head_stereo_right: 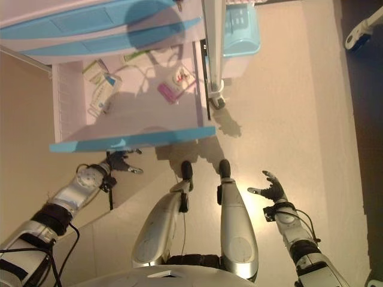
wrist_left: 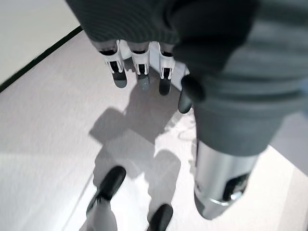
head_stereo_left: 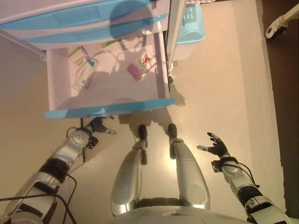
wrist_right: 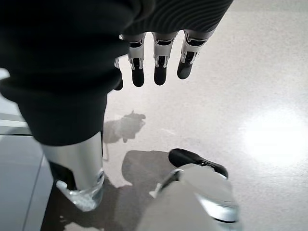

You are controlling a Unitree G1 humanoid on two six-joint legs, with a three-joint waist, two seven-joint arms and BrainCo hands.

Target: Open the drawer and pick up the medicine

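Note:
A drawer (head_stereo_left: pixel 110 110) with a light blue front stands pulled out of the cabinet (head_stereo_left: pixel 79 18). Inside lie a white and green box (head_stereo_left: pixel 78 55), a long white pack (head_stereo_left: pixel 85 74), a pink box (head_stereo_left: pixel 135 71), a small packet with red on it (head_stereo_left: pixel 147 59) and a green tube (head_stereo_left: pixel 110 44). My left hand (head_stereo_left: pixel 99 126) is low, just in front of and below the drawer front, fingers straight, holding nothing; it also shows in the left wrist view (wrist_left: pixel 139 62). My right hand (head_stereo_left: pixel 216 145) is open and empty over the floor at the lower right.
A light blue basket (head_stereo_left: pixel 190 21) stands on the floor right of the cabinet. A white upright with a caster (head_stereo_left: pixel 170 78) runs along the drawer's right side. A white wheeled base (head_stereo_left: pixel 280 25) sits at the top right on a dark floor strip.

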